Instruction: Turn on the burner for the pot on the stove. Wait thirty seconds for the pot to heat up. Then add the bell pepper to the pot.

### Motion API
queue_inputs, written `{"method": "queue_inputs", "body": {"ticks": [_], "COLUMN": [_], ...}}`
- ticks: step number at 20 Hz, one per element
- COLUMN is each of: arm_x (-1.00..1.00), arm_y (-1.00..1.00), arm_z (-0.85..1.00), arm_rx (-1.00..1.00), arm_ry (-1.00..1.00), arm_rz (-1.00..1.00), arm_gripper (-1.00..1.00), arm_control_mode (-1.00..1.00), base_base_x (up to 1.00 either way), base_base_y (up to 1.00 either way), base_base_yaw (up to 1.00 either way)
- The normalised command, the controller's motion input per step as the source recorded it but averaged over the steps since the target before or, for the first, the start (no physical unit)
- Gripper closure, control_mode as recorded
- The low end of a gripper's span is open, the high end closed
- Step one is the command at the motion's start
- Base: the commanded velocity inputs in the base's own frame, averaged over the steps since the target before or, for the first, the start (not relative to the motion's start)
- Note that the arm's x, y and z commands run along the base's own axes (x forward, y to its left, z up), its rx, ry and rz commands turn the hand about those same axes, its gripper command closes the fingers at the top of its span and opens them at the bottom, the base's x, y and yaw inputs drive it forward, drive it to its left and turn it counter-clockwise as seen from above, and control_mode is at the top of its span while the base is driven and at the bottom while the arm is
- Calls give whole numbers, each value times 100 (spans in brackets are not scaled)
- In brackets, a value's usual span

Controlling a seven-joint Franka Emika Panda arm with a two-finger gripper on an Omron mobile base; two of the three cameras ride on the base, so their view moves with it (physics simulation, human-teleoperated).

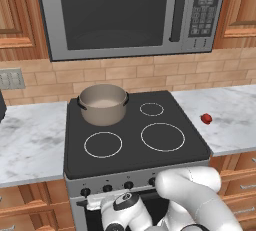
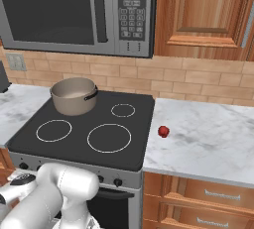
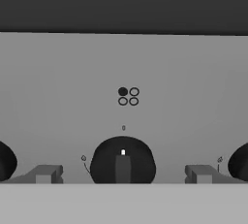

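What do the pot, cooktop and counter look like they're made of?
Pot: dull beige-grey metal, matte, with a pale inside and dark side handles.
Cooktop: black glass by the look, flat and smooth with white burner rings; its front panel reads as brushed steel.
Counter: white marble-like stone with grey veining; it could equally be laminate.

Stove: black glass top with white ring outlines, grey steel front, black knobs. Pot on the stove's rear left ring: dull beige-grey, pale inside, dark handles. Bell pepper right of the stove: glossy red. Countertop: white marble, grey veining. Microwave above the stove: steel grey, dark window
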Motion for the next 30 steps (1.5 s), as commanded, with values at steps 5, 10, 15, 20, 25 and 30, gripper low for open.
{"method": "queue_inputs", "body": {"ticks": [5,10,15,20,25,30], "arm_x": [13,21,5,0,0,0], "arm_y": [0,0,0,1,0,0], "arm_z": [-1,-8,-18,-12,-3,0], "arm_rx": [0,0,0,0,0,0], "arm_ry": [-1,-4,-1,0,0,-4], "arm_rz": [0,0,0,0,0,0], "arm_gripper": [-100,-100,-100,-100,-100,100], "arm_control_mode": [-100,-100,-100,-100,-100,-100], "base_base_x": [0,0,0,0,0,0], "base_base_y": [0,0,0,0,0,0], "base_base_yaw": [0,0,0,0,0,0]}}
